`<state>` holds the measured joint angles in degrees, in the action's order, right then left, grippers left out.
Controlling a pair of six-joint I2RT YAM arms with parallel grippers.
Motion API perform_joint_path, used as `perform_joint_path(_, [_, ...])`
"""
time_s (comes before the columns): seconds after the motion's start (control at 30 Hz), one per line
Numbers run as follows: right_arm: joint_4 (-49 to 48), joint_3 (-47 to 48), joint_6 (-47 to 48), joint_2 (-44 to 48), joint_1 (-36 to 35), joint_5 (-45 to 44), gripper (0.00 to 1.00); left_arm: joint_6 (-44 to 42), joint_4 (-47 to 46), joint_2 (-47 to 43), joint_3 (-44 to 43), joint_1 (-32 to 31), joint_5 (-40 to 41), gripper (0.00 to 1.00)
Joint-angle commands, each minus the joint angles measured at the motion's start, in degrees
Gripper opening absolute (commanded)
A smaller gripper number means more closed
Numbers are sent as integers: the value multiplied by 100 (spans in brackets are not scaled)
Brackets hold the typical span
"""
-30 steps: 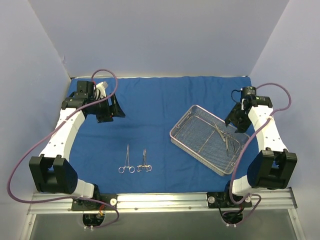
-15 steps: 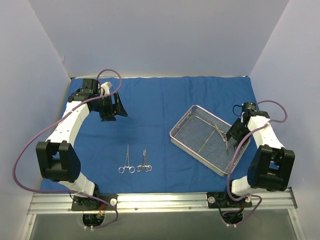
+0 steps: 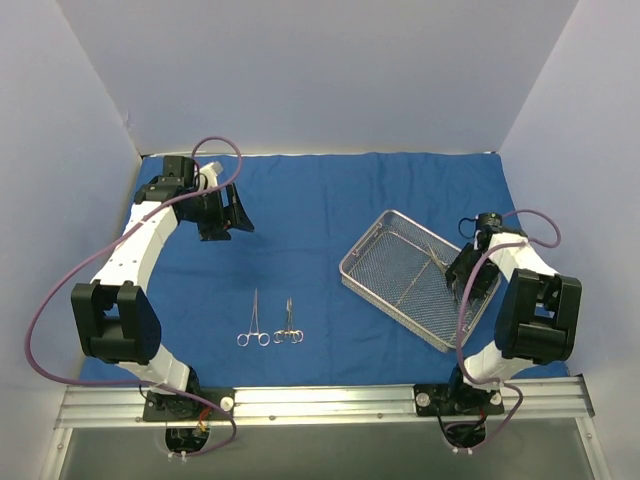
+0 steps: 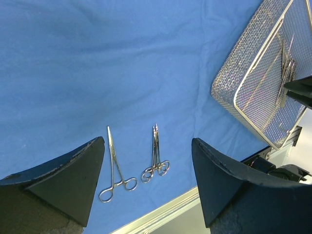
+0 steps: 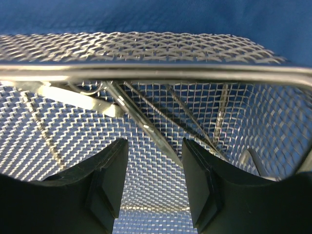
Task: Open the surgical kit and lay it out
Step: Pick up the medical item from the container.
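As the instruments come out for laying, right gripper (image 5: 154,146), half-open and empty, sits low in wire-mesh tray (image 5: 146,71); forceps (image 5: 139,119) lie just ahead of it. Next: descend, pinch one slim shank squarely.

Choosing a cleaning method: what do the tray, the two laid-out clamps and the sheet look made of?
Tray: silvery wire mesh, probably steel, glinting rim. Clamps: polished metal, likely steel, bright reflections. Sheet: matte blue fabric, soft creases.
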<state>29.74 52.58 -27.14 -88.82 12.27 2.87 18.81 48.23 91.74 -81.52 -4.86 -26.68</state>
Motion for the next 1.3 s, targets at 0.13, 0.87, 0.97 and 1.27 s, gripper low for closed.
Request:
perform_joint_path(0.13, [-249,-309,-160,-504,-285,-270,46,-140,20,72,-356,73,-83,81])
perform_joint_path(0.87, [1665,1069,-171,75,-1122,-376,0,-149,82,239,-550,91,-75,81])
perform_joint_path(0.97, [2026,1544,85,93,-1122,115,0,-123,73,265,-567,82,-101,81])
perform_joint_path(1.27, [1721,2028,761,40,-1499,2146,0,17,-426,362,-436,91,-1049,81])
